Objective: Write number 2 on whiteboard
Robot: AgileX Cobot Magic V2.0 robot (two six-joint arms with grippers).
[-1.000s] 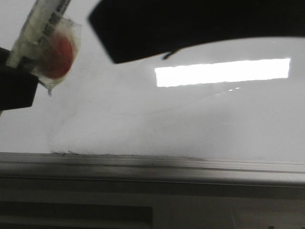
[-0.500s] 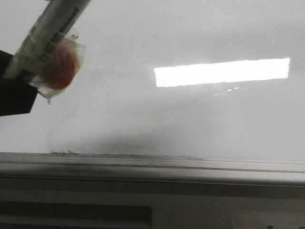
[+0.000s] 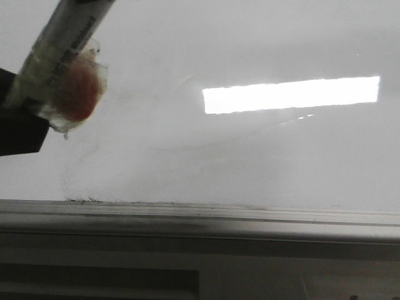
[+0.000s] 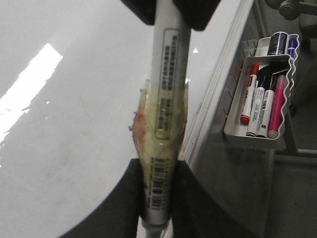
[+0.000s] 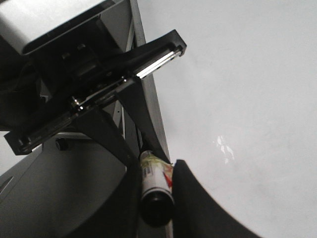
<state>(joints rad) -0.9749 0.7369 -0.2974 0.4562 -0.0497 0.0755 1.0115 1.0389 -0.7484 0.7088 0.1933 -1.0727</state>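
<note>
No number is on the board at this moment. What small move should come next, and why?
Probably the right tool should draw its end away from the left tool, if the black end is a cap. Both tools appear shut on the same white taped marker, and the glossy white whiteboard shows only faint grey smudges, no black line.

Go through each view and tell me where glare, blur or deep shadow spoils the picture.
Front view: a bright rectangular reflection blows out on the whiteboard, and the close marker is soft. Left wrist view: window glare on the board, while the marker label and tray of pens read sharp. Right wrist view: the dark arm loses detail, the near fingers blurred.
</note>
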